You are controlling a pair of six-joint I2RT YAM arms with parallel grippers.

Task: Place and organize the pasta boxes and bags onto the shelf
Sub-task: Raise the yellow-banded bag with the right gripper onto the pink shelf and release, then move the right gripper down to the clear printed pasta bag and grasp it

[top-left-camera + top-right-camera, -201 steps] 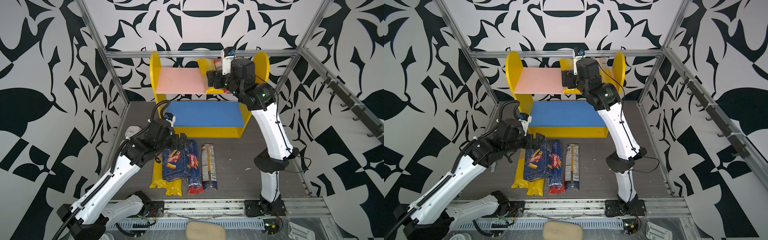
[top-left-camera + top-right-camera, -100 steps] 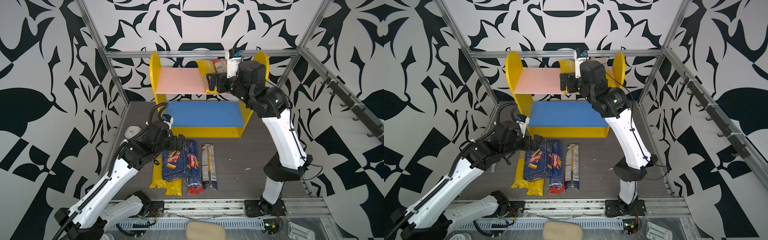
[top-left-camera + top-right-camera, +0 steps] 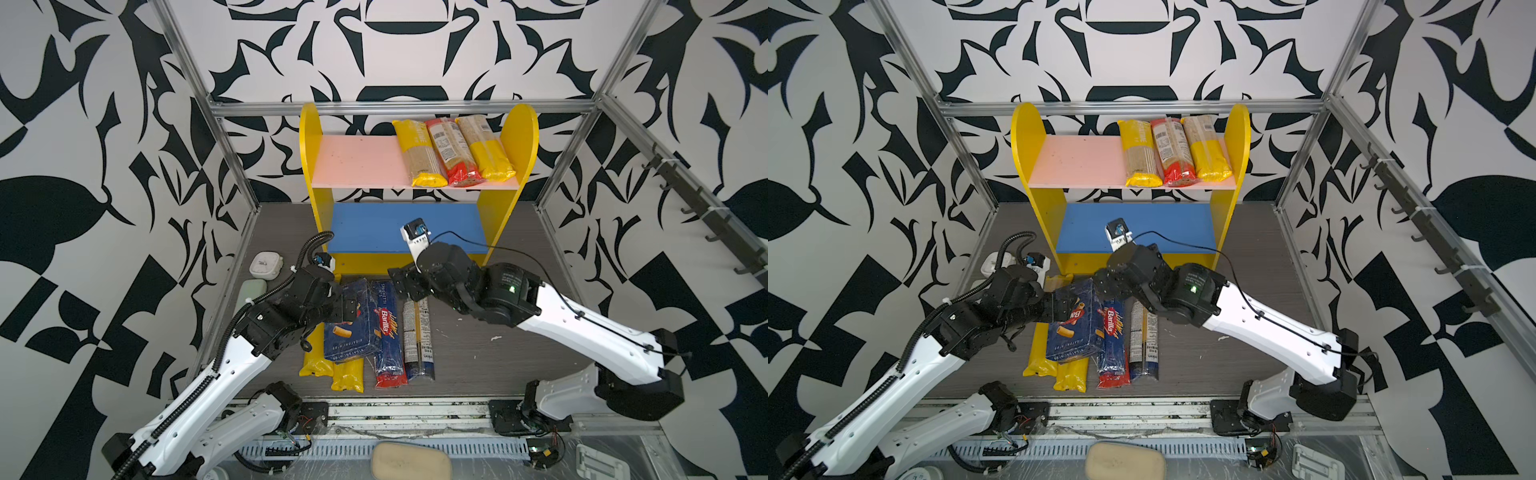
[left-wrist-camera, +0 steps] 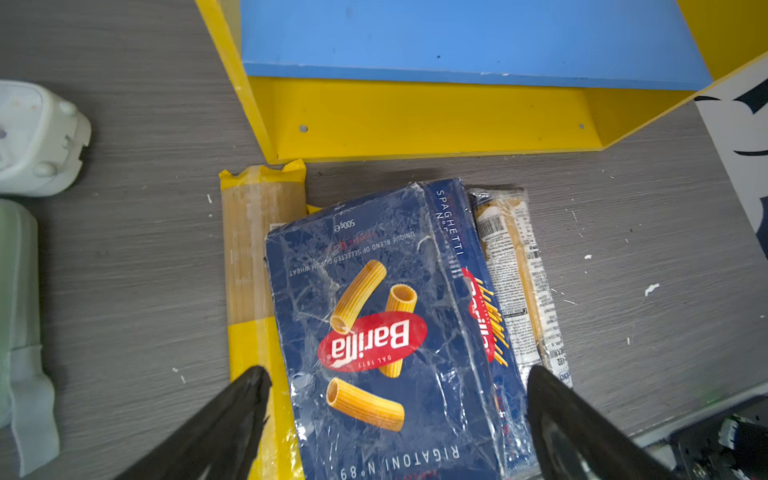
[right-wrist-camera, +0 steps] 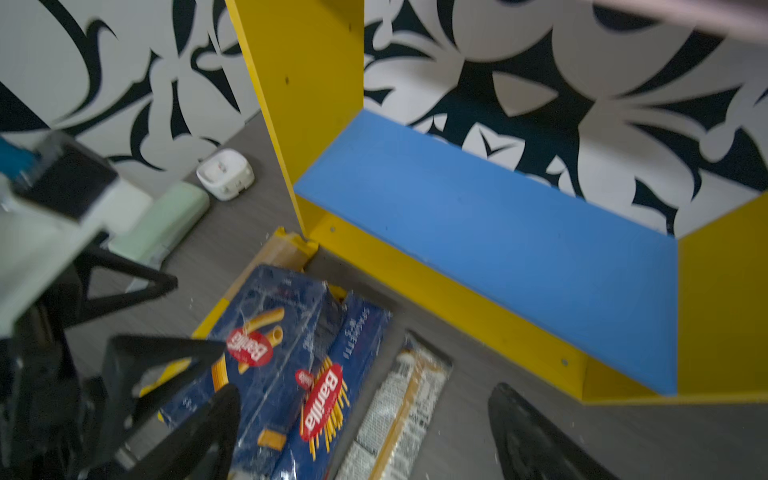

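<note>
My right arm is coming down from the top board of the shelf [image 3: 310, 166], where three bags [image 3: 453, 153] are lying. The right hand [image 3: 407, 286] is hovering wide open near the spaghetti box [image 3: 388, 332] on the bench [image 3: 498, 353]. My left hand [image 4: 397, 374] is spreading wide over the rigatoni box [image 3: 351, 332], which is lying on yellow bags [image 3: 347, 374].

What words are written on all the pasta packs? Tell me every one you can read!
"Barilla": rigatoni box
"RIGATONI N°89": same box
"UNIQUE BLEND OF SELECTED DURUM WHEAT": same box
"500g": same box
"Barilla": spaghetti box
"SPAGHETTI": same box
Too small to read: white label on the clear bag, print on the three bags on the shelf.
</note>
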